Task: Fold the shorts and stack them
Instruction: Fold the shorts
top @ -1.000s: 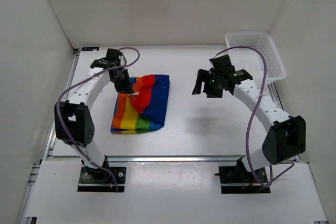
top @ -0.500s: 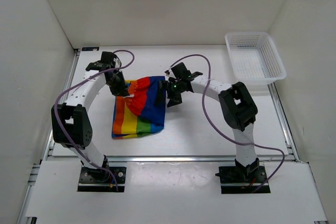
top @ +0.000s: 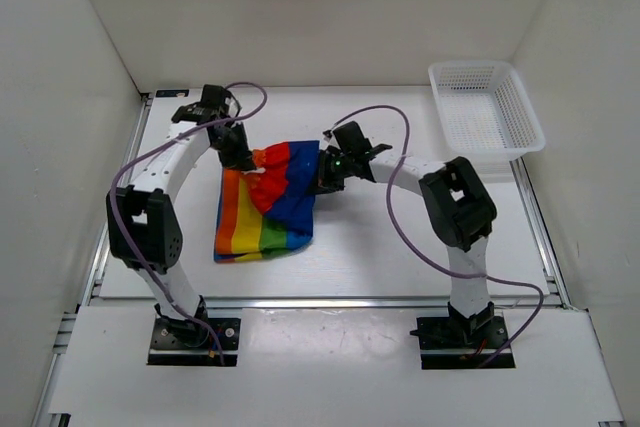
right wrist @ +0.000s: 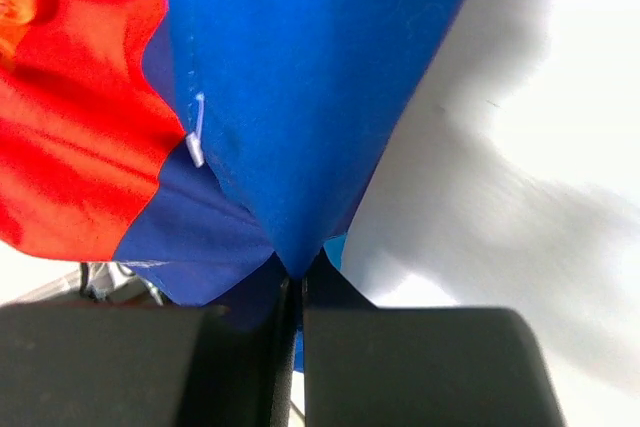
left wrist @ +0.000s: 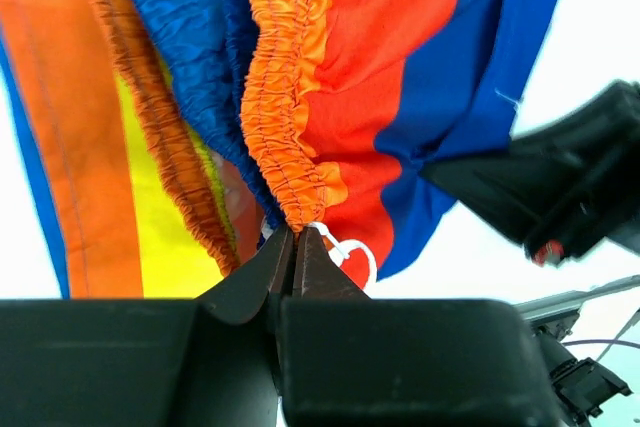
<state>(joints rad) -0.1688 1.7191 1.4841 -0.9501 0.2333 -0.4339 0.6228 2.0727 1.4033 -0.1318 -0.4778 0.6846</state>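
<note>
The rainbow-striped shorts [top: 268, 202] lie on the white table left of centre, their far part lifted between both arms. My left gripper [top: 243, 160] is shut on the orange gathered waistband [left wrist: 290, 162] by the white drawstring [left wrist: 352, 256], at the far left corner. At the far right corner my right gripper [top: 322, 171] is shut on the blue fabric [right wrist: 300, 117]; red cloth [right wrist: 70, 147] bunches to its left. The near part of the shorts rests flat, showing orange, yellow, green and blue stripes.
A white mesh plastic basket [top: 487, 107] stands at the far right corner of the table. White walls enclose the table on three sides. Purple cables [top: 395, 202] loop from both arms. The right gripper's black body [left wrist: 560, 197] shows in the left wrist view.
My right arm swung from near the basket across to the shorts' far right corner and closed on the blue fabric. The left gripper kept its grip and shifted slightly; the far edge rose.
</note>
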